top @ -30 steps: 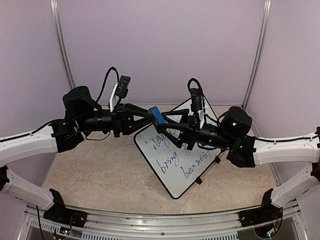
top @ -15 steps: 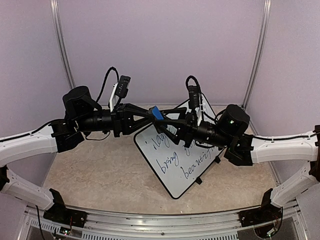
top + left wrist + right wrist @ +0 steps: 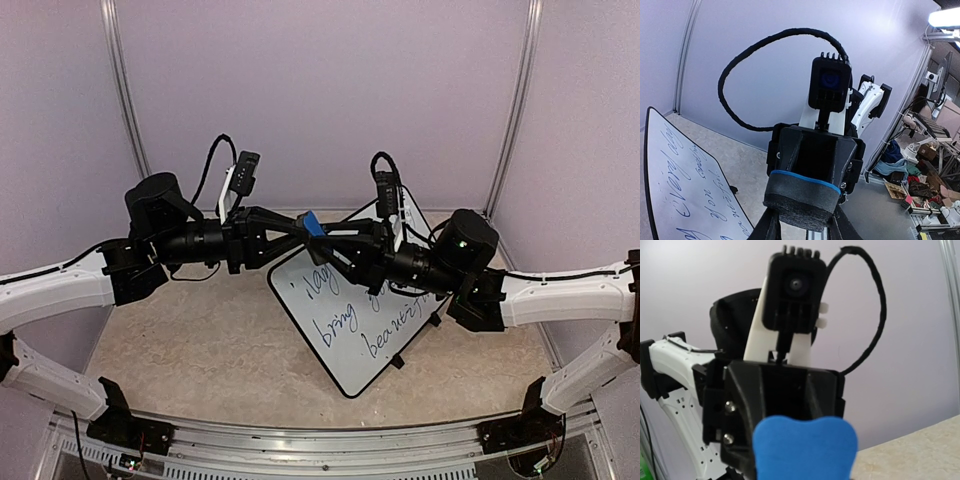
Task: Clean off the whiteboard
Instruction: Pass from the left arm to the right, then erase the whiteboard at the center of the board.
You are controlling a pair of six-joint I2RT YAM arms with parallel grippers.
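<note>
Left gripper (image 3: pixel 300 226) of mine is clamped on the blue eraser (image 3: pixel 313 226), held in the air; my right gripper (image 3: pixel 337 236) sits at the same block, and I cannot tell whether it grips; the whiteboard (image 3: pixel 345 370) stands propped at a slant on the table (image 3: pixel 200 340) below, right of centre; blue writing (image 3: pixel 340 325) covers it, so I judge erasing not begun; no containers in view.

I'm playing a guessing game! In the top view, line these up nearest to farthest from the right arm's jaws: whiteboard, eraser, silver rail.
1. eraser, at the jaws' tips
2. whiteboard, just underneath
3. silver rail, front edge
</note>
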